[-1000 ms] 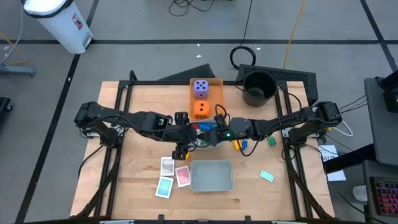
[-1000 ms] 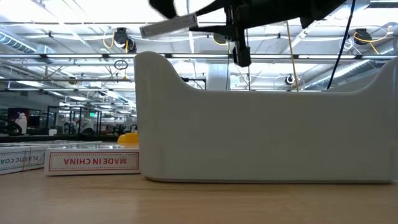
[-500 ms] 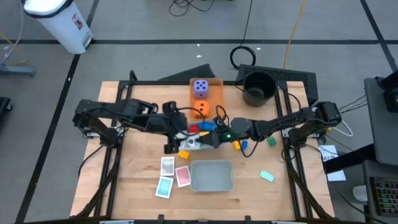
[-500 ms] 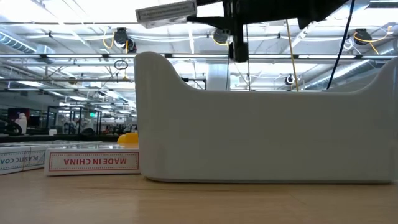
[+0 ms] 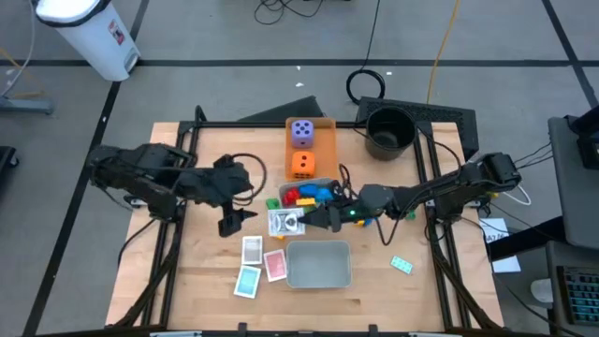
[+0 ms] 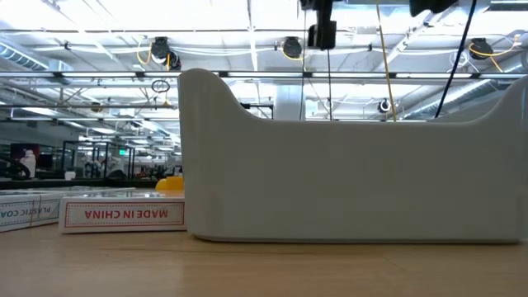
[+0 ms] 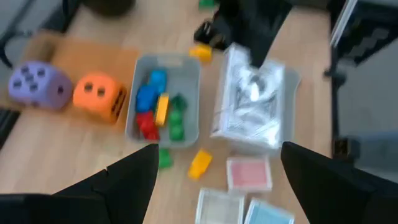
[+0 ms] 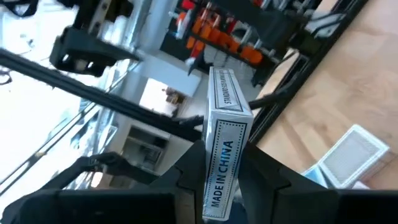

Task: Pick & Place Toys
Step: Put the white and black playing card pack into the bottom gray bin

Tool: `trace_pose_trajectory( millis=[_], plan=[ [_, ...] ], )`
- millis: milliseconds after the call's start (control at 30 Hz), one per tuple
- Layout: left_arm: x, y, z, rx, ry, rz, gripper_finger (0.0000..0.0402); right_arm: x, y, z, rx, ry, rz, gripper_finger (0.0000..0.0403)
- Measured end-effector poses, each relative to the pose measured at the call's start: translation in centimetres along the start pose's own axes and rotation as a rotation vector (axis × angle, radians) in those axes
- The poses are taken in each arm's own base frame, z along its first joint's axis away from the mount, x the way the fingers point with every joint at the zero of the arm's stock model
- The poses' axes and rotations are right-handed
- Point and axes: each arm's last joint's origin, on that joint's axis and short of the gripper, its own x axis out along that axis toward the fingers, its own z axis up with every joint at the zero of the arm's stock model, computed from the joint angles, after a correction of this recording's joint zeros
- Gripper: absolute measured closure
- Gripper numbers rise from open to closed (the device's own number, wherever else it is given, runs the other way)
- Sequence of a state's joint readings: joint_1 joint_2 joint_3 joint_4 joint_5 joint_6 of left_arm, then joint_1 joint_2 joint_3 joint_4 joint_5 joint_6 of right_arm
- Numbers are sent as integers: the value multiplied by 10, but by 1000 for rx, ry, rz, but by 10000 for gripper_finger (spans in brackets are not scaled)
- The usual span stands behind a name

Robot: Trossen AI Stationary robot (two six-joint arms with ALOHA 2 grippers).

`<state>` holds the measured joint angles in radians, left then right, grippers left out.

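Toys are partly sorted — coloured bricks (image 5: 304,195) lie in a small grey tray (image 7: 189,65). A white card box (image 5: 285,222) is clamped by the right gripper (image 5: 304,221), above the table, just behind the empty grey tray (image 5: 318,265). The left gripper (image 5: 231,221) has been drawn back leftward, fingers spread and empty — the handover looks complete.

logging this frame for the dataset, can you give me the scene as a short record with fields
right pincer: shut on a card box, held over the table centre
card box print: MADE IN CHINA on its edge
left pincer: open, empty, pulled back over the table's left side
small grey tray: holds red, blue, yellow and green bricks
loose bricks: a yellow brick and a green brick beside that tray
orange tray: holds purple die and orange die
large grey tray: nothing visible inside
cards on table: white card, pink card, teal card
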<state>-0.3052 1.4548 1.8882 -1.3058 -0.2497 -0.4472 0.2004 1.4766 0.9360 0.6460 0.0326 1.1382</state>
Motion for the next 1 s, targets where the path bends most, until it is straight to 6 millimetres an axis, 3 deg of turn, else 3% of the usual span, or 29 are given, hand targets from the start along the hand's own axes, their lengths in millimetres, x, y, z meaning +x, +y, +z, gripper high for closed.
trace_pose_trajectory(
  millis=[200,467,733,1000],
  plan=[
    [-8,-15,-10,2,-183,-42,62,-17,25,-4,-27,-87,-11,340],
    [18,-22,-33,-50,-236,-95,62,-31,37,-34,-19,-72,-126,340],
    [48,-28,-50,-122,-302,-198,62,-32,28,-78,40,57,-241,340],
    [65,-30,-58,-164,-317,-233,62,-26,8,-96,32,116,-345,340]
  ],
)
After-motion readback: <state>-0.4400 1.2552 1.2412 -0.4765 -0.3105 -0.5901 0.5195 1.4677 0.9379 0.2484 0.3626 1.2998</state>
